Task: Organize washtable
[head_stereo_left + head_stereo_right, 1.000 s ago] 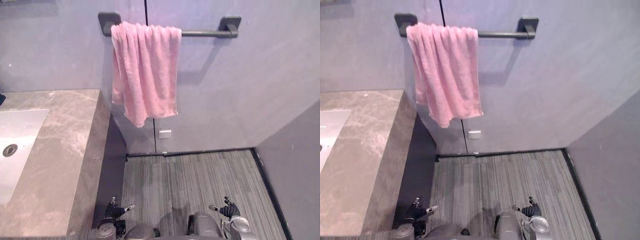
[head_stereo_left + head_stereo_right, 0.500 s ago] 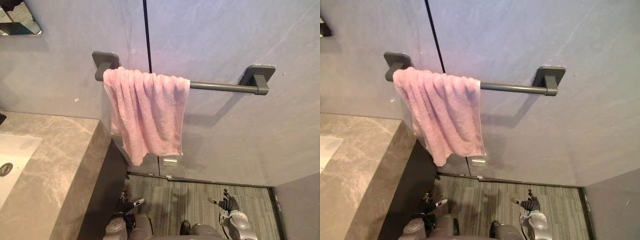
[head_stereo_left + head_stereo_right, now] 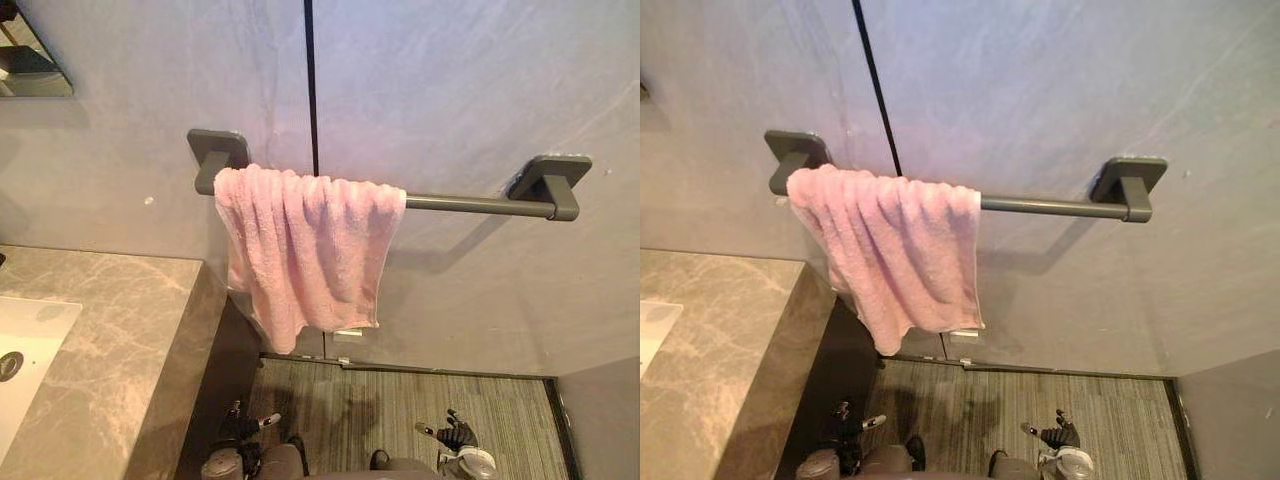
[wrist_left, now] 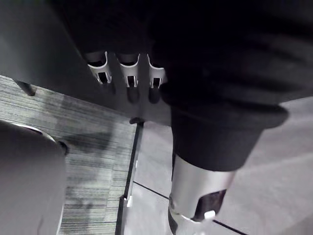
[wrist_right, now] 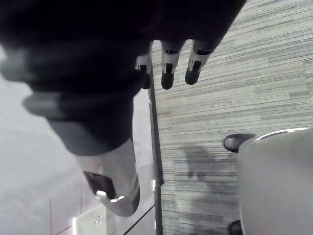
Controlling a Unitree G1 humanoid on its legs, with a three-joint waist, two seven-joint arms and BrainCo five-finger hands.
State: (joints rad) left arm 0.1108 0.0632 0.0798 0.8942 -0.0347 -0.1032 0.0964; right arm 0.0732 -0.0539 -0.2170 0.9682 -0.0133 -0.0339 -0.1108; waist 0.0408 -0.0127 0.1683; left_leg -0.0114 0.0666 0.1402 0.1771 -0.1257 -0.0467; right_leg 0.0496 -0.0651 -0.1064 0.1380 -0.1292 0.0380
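A pink towel [image 3: 305, 250] hangs bunched over the left end of a dark towel bar [image 3: 470, 204] on the grey wall. The marble washtable [image 3: 110, 340] stands at the left with a white sink [image 3: 25, 340] set in it. Both hands hang low near the floor and far below the towel. My left hand [image 3: 240, 428] is beside the washtable's dark side, and its fingers [image 4: 128, 73] are straight and hold nothing. My right hand [image 3: 455, 435] hangs over the floor, its fingers [image 5: 168, 68] relaxed and empty.
A mirror corner [image 3: 30, 60] shows at the top left above the washtable. A small white plate [image 3: 347, 335] sits low on the wall under the towel. Striped grey flooring [image 3: 400, 400] runs to the wall, and a second wall closes the right side.
The whole picture has shifted as the camera tilted up and moved closer to the wall. The towel stays on the bar and both hands stay hanging low.
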